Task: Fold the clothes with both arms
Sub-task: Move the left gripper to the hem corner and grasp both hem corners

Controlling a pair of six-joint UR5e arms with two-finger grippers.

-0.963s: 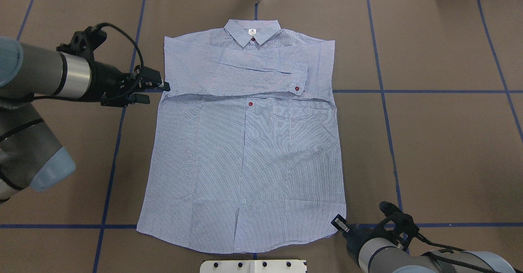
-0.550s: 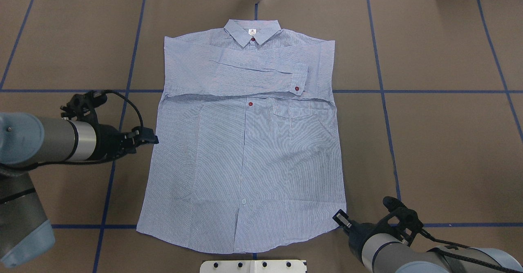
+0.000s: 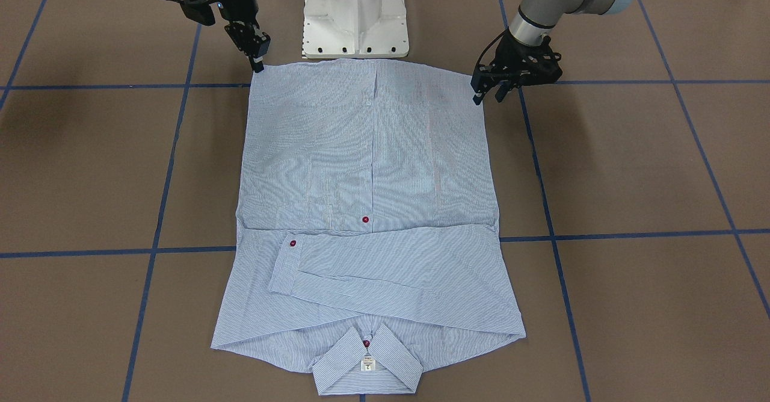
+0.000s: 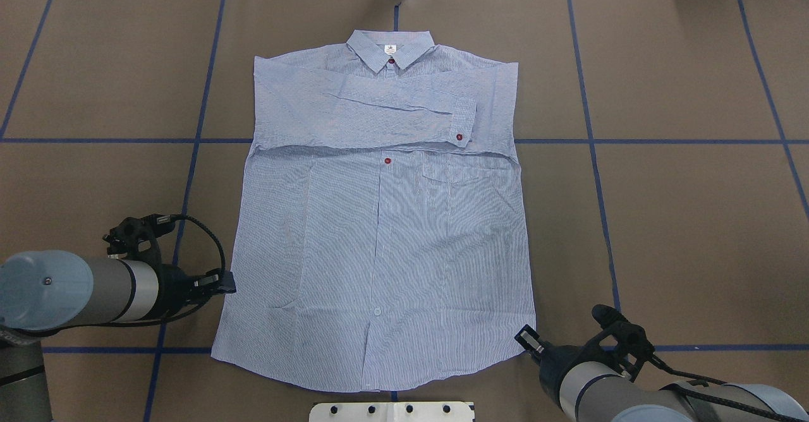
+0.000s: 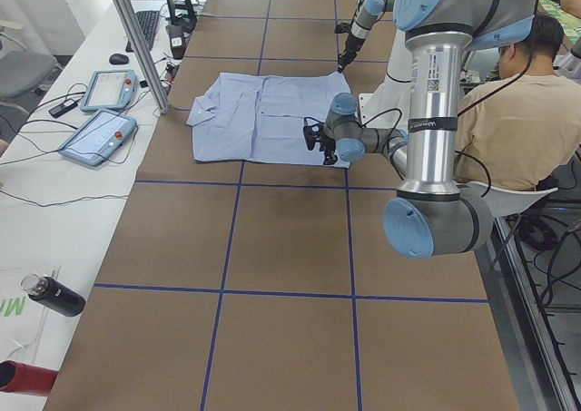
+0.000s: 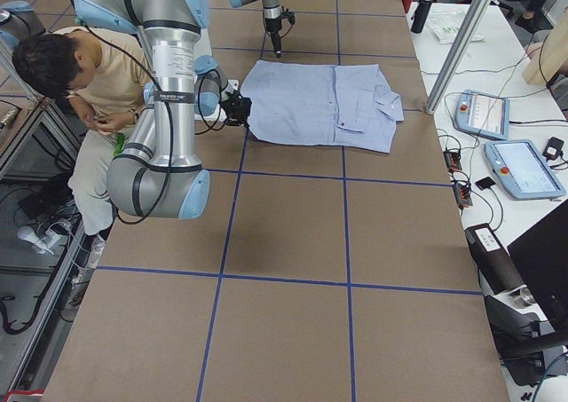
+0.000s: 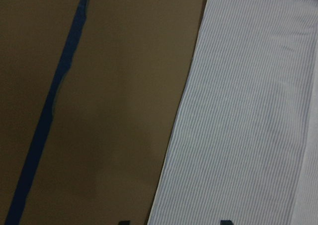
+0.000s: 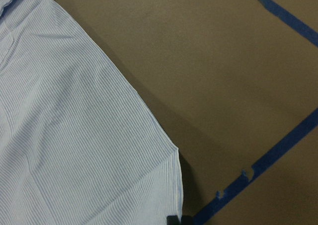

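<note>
With my left pincer open beside the side edge of the shirt, which lies flat on the tabletop, and my right pincer apparently closed at the opposite hem corner, I should grip both hem corners level before lifting.

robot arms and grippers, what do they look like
The left arm and right arm are silver-grey tubes with light blue joint caps. The left gripper and right gripper are black and two-fingered, with black cables looping over each wrist. The upright tube segments carry a small printed label, too small to read.
</note>
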